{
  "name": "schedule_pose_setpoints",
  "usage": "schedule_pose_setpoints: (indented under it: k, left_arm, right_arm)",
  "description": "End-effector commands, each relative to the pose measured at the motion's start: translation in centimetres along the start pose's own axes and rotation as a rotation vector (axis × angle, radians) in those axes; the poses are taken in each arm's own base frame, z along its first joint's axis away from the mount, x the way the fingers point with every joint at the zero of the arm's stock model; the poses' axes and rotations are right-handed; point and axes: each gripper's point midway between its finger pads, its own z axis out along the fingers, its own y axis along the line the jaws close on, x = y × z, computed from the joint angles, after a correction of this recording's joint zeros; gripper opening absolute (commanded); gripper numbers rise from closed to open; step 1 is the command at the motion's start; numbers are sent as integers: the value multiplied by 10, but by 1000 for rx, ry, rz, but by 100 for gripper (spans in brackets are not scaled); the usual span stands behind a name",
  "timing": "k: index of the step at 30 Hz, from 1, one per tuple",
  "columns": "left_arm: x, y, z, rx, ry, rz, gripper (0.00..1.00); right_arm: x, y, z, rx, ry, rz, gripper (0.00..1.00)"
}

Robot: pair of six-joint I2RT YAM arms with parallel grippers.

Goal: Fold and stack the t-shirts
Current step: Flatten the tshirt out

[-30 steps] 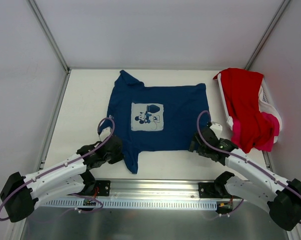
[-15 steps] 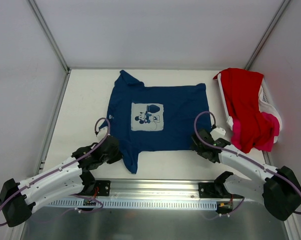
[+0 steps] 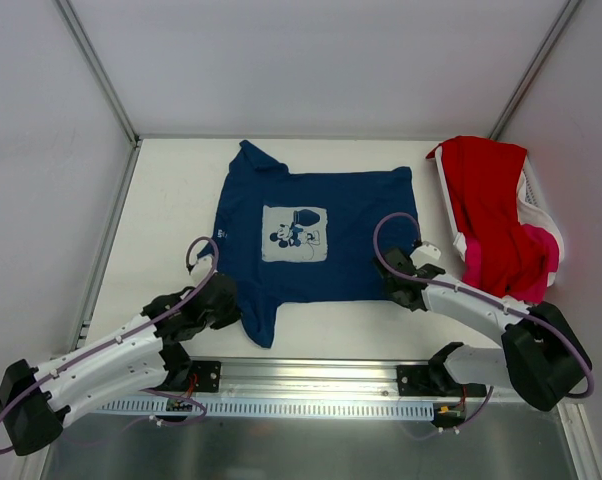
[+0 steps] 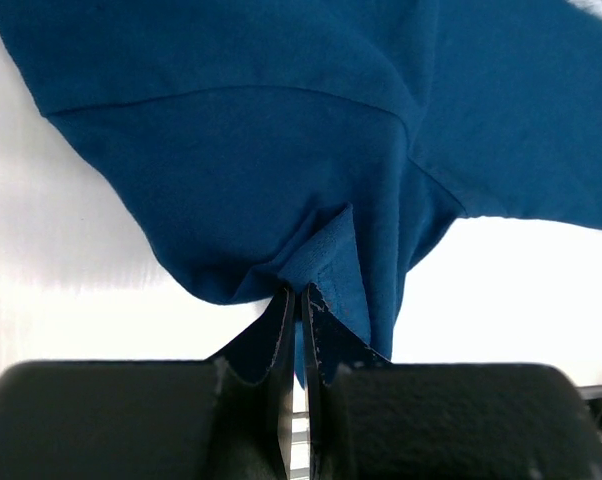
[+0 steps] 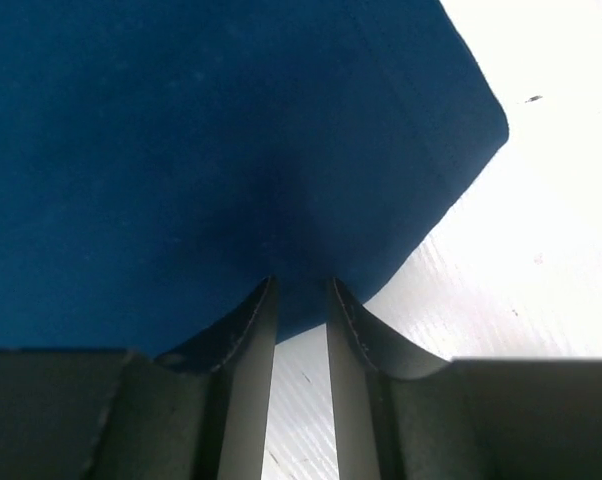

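While the table (image 3: 161,200) gives you flat room, the navy t-shirt (image 3: 351,230) lies spread on it, mouse print (image 3: 294,233) up, so its near edge can likely be lifted and folded over. To the right of that shirt the white basket (image 3: 534,205) holds the red t-shirt (image 3: 486,200) and the pink t-shirt (image 3: 536,265), draped over its rim and waiting their turn. Your left gripper (image 4: 301,295) sits at the navy shirt's near-left edge by the sleeve, fingers pressed together on a tuck of cloth. Your right gripper (image 5: 301,285) straddles the near-right corner, jaws narrowly apart with the hem between them. I judge that pinch isn't yet made.
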Motion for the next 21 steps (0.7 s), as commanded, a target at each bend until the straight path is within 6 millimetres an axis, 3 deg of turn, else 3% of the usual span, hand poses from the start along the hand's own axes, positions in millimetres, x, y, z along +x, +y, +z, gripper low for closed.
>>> schedule_pose_setpoints:
  k: [1, 4, 5, 7, 8, 11, 14, 21]
  left_arm:
    - [-8, -3, -3, -16, -30, 36, 0]
    - [-9, -3, -2, -25, -30, 40, 0]
    - [-10, -3, -2, -27, -33, 42, 0]
    - [-10, -2, -2, -34, -35, 44, 0]
    - [-10, -1, -1, -40, -36, 43, 0]
    - [-8, 3, 2, -53, -33, 41, 0]
    - [-6, 5, 3, -65, -27, 41, 0]
    - [-10, 0, 1, -59, -31, 48, 0]
  right_arm:
    - [-11, 7, -1, -3, -23, 22, 28]
    - [-10, 5, 0, 0, -20, 21, 26]
    - [-10, 5, -1, -4, -18, 13, 32]
    - [-11, 2, -5, -6, -12, 11, 45]
    - [-12, 2, -7, -8, -13, 11, 60]
    - [-16, -5, -17, -11, -27, 21, 89]
    - [-19, -13, -22, -13, -51, 33, 95]
    - [-11, -17, -10, -14, -29, 58, 90]
